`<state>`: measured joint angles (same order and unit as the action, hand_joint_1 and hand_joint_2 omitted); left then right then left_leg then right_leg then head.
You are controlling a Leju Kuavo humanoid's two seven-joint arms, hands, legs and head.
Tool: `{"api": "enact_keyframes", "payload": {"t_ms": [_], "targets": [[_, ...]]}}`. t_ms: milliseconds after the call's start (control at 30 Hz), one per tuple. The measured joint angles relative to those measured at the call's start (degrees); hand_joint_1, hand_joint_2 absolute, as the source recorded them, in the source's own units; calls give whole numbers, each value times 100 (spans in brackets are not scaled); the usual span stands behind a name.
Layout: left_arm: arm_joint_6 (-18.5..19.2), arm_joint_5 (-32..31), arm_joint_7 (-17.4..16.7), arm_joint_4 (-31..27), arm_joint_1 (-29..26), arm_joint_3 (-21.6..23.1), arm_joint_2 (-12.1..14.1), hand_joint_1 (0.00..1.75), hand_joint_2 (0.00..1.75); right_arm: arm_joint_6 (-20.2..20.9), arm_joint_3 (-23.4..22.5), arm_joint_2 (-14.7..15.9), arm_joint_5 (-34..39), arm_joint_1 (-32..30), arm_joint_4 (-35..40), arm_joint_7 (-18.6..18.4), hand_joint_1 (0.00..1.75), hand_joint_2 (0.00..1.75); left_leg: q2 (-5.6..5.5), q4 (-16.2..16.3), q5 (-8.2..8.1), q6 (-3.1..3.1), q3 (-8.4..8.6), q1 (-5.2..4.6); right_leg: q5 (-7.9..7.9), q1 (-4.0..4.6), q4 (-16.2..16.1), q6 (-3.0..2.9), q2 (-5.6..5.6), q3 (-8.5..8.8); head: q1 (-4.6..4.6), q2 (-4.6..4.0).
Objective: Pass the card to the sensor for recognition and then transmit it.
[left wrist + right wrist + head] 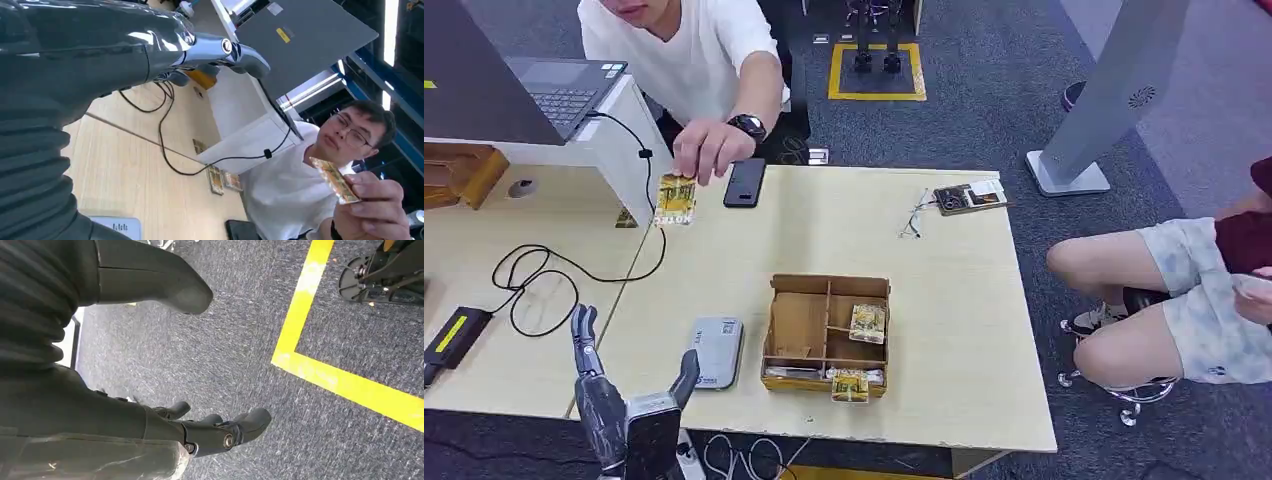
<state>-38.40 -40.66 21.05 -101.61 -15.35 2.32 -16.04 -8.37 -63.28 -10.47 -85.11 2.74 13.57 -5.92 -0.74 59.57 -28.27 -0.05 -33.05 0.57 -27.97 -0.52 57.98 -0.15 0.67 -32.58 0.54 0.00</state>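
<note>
Card [675, 199]: pinched by a person's hand [709, 148] at upper left of frame, above the counter [944, 300], long axis upright. Left robot hand [624, 400], lower left, fingers spread, empty, directly below card and nearer. Right robot hand [220, 432] hangs over floor, loosely curled, empty.

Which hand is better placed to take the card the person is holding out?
Left. The left hand is raised at the table's near edge, fingers spread and empty, on the card's side. The right hand hangs over the floor.
</note>
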Motion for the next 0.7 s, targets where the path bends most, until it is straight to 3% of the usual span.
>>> {"api": "enact_keyframes", "payload": {"t_ms": [167,433,533,700], "targets": [[0,-92,248,0,8,-17,-9,0,175,24,0,0,-101,6,0,-2,0,175,1,0,0,0,1,0,0,0,0,0,0,-1,-2,0],[0,-1044,617,2,194,-188,-26,0,175,68,9,24,-210,39,-2,17,0,175,3,0,0,0,2,0,0,0,0,0,3,-2,0,0],[0,-1342,573,24,285,-212,-22,0,175,37,9,9,-148,115,-9,-77,0,175,10,0,0,-1,6,0,3,0,0,-4,15,-5,-2,0],[0,-1893,197,258,603,-212,11,0,175,-37,7,-101,-85,389,-59,-310,0,175,16,1,1,-2,15,0,5,0,0,-5,25,-3,0,0]]}}
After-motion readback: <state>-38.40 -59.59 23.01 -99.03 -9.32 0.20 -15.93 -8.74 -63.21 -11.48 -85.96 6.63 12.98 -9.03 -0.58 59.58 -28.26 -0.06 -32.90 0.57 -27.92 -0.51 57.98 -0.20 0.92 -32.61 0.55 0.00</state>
